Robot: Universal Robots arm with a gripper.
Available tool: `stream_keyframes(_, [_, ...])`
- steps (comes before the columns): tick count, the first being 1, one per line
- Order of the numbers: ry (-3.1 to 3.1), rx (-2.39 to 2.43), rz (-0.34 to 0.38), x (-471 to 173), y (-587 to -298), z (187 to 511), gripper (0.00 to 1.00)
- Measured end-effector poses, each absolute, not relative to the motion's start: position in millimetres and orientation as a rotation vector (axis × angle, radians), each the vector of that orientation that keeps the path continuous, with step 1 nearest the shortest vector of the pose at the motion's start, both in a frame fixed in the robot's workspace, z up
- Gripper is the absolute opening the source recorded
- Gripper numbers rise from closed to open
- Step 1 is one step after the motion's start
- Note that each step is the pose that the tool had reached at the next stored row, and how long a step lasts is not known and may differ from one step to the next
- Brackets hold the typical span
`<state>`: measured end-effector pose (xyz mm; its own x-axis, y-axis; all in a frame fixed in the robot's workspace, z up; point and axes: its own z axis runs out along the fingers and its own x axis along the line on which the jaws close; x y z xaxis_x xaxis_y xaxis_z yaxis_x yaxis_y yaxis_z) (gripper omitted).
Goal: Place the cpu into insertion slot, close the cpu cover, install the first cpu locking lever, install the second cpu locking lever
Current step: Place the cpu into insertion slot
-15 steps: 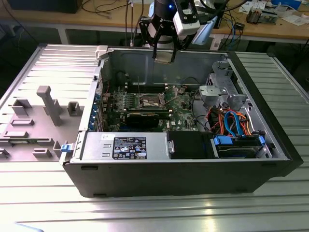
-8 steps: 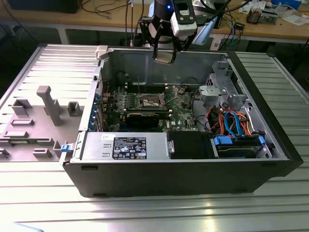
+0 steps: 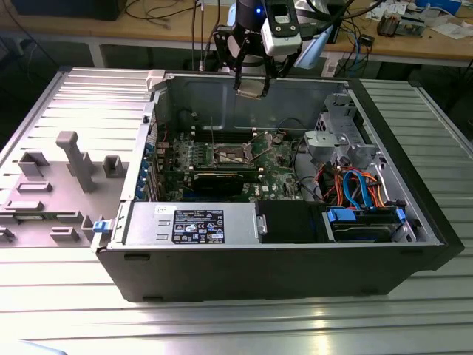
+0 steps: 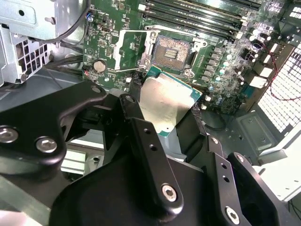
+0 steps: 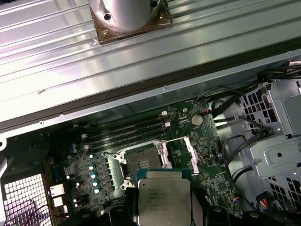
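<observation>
Your cpu is pinched by two opposite edges between the black fingers of the end effector, which is closed just to the chip's width. Its silver top faces the wrist cameras and a thin green border shows around it. In the first wrist view the top carries several lines of print.

Well below it, the insertion slot lies open with its contact field bare. The cpu cover is swung up off the slot and stands along one side. Long black memory slots run close along another side, so room is tighter there.

In the exterior view you are hanging above the open computer case near its far wall, touching nothing. A drive cage with cables crowds the exterior view's right. The grey power supply along the near wall bears a black printed label. The case rests on a ribbed metal tabletop.
</observation>
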<state>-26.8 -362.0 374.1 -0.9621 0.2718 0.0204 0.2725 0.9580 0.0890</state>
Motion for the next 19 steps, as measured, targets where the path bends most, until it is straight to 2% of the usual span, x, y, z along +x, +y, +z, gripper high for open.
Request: stream_keyframes(19, [-3.071,-0.651,-0.138,-27.1,-362.0,372.5,0.55])
